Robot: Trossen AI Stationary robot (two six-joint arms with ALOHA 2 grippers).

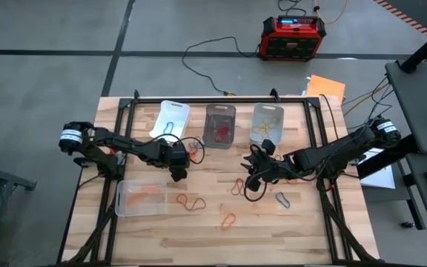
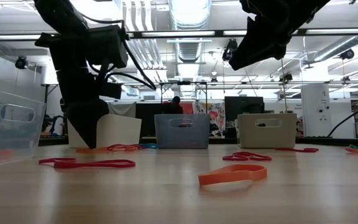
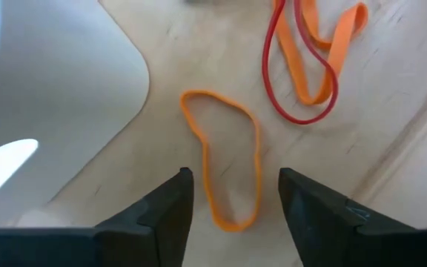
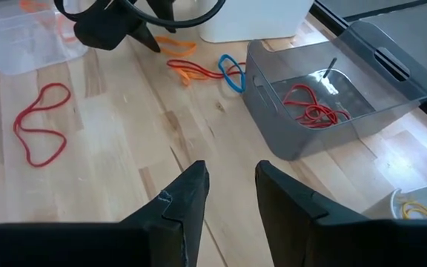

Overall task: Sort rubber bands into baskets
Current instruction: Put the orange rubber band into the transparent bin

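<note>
While the left gripper (image 3: 234,194) stands spread over an orange rubber band (image 3: 224,157) beside the white basket (image 1: 170,119), nothing is gripped. The right gripper (image 4: 232,189), at frame centre, is slightly parted and empty.

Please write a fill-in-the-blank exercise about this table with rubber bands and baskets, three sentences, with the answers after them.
1. The bands lying in the dark basket are ____ in colour.
2. The left gripper stands open over a loop whose colour is ____.
3. Near the white basket, one ____ band lies on the table beside orange ones.

Answers: red; orange; blue
</note>
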